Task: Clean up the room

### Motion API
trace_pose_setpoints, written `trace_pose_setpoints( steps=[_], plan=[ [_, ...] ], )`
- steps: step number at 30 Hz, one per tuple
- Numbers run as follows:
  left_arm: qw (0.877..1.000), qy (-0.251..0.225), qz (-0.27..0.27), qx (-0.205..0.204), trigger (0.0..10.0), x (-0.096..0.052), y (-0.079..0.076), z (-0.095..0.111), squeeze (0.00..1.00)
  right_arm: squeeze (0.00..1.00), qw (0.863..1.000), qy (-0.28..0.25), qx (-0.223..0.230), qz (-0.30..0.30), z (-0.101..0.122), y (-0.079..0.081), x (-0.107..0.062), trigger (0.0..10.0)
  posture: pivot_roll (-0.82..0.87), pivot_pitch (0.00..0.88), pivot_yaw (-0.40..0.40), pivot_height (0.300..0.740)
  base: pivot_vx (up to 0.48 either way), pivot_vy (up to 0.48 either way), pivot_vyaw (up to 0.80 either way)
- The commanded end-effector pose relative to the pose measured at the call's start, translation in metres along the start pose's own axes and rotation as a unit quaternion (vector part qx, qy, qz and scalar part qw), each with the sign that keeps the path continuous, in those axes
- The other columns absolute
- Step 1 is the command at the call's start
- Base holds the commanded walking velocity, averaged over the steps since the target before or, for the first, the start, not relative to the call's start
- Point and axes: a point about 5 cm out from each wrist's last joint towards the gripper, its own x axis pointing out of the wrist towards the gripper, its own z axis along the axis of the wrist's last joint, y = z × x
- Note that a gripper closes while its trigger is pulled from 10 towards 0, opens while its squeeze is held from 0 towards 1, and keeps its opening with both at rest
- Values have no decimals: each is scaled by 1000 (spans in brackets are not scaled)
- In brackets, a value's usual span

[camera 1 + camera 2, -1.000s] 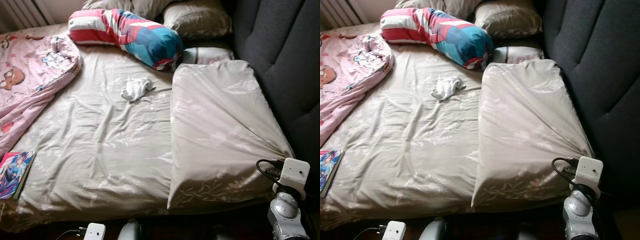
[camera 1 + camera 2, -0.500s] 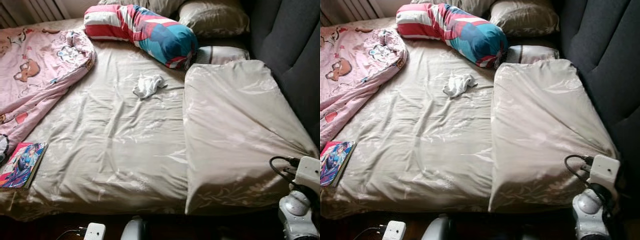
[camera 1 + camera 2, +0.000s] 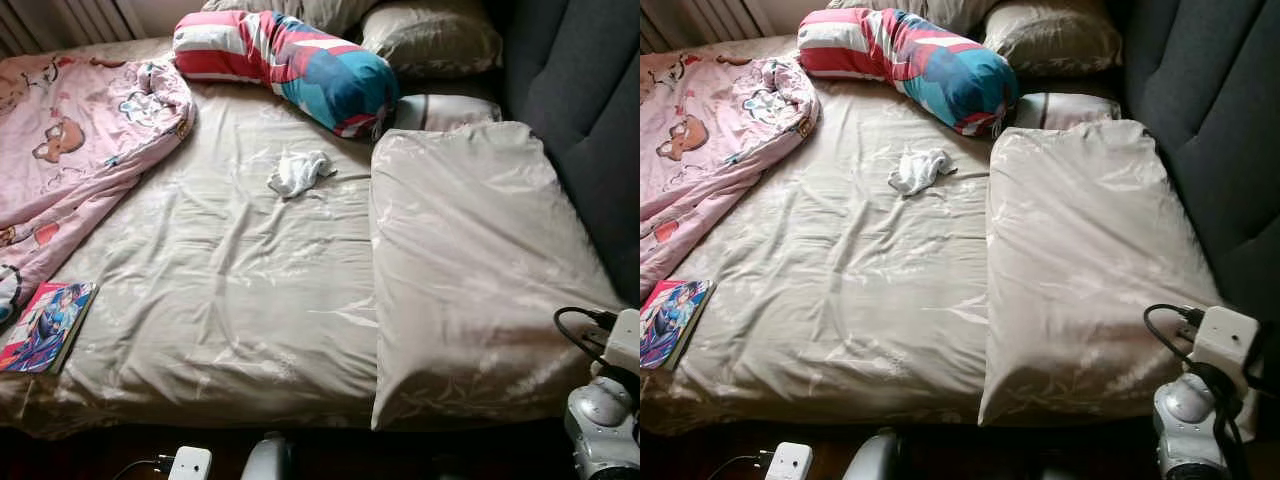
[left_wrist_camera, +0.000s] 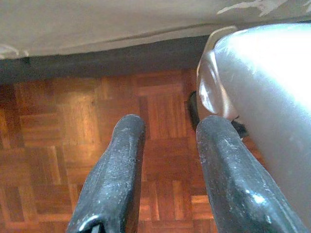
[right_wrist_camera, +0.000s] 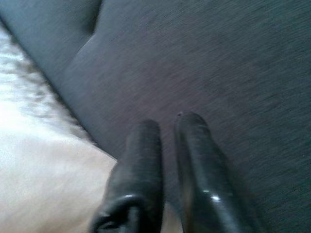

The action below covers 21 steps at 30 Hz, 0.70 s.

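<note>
Right gripper (image 5: 167,141): fingers nearly together with a thin gap, nothing between them, aimed at the dark headboard (image 3: 590,90) beside the near right corner of the folded duvet (image 3: 470,270).
Left gripper (image 4: 167,145): slightly parted, empty, hanging over the parquet floor (image 4: 73,126) below the bed's near edge.
Duvet: right side of the bed, doubled over; probably soft, bulky and slippery, best pinched at a corner.
White cloth (image 3: 300,172): mid-bed, far; light and limp.
Book (image 3: 45,326): near left edge; stiff, likely graspable by its edge.

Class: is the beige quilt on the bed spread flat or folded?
Partly folded: the beige quilt has its right side doubled back into a thick flap, edge visible.
</note>
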Motion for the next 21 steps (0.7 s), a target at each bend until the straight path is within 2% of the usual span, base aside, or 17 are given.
trace_pose_setpoints(
  steps=[1, 4, 6, 7, 8, 9, 10, 12, 13, 16, 17, 19, 21],
  plan=[
    [1000, 27, 4, -2, 10000, -6, 4, -16, 0, 1000, 1000, 4, 2, -4, -4, -4, -1, 10000, -71, 298, 89, 637, 0, 0, 0],
    [1000, 26, 4, -2, 10000, -6, 4, -15, 0, 1000, 1000, -2, 9, 9, -1, 0, -2, 10000, -71, 298, 89, 637, 0, 0, 0],
    [1000, 26, 4, -1, 10000, -6, 4, -15, 0, 980, 997, -21, 38, 58, 7, 11, -6, 10000, -72, 297, 88, 637, 0, 0, 0],
    [1000, 26, 3, -1, 10000, -6, 3, -15, 0, 596, 994, -31, 53, 93, 12, 20, -9, 10000, -72, 297, 88, 637, 0, 0, 0],
    [1000, 26, 3, -1, 10000, -6, 3, -15, 0, 0, 987, -38, 66, 142, 15, 31, -16, 10000, -75, 294, 87, 637, 0, 0, 0],
    [1000, 26, 3, -1, 10000, -6, 2, -15, 0, 0, 984, -40, 70, 158, 16, 35, -18, 10000, -75, 294, 87, 637, 0, 0, 0],
    [1000, 25, 3, -2, 10000, -6, 2, -15, 0, 0, 975, -46, 83, 199, 19, 44, -26, 10000, -75, 292, 85, 637, 0, 0, 0],
    [1000, 25, 3, -2, 10000, -6, 2, -15, 0, 0, 972, -49, 88, 213, 19, 46, -29, 10000, -76, 292, 85, 637, 0, 0, 0],
    [1000, 25, 3, -2, 10000, -5, 2, -15, 0, 0, 962, -51, 101, 247, 20, 52, -36, 10000, -78, 292, 84, 637, 0, 0, 0],
    [1000, 24, 3, -3, 10000, -5, 2, -14, 0, 0, 945, -44, 123, 299, 19, 62, -48, 10000, -80, 289, 82, 637, 0, 0, 0],
    [1000, 23, 3, -3, 10000, -5, 1, -13, 0, 0, 935, -39, 124, 330, 16, 67, -57, 10000, -80, 288, 82, 637, 0, 0, 0],
    [1000, 22, 4, -3, 10000, -4, 1, -12, 0, 0, 930, -33, 120, 346, 13, 70, -62, 10000, -79, 286, 82, 637, 0, 0, 0],
    [1000, 22, 4, -3, 10000, -4, 2, -12, 0, 0, 927, -19, 98, 360, 6, 72, -66, 10000, -79, 286, 82, 637, 0, 0, 0]
  ],
)
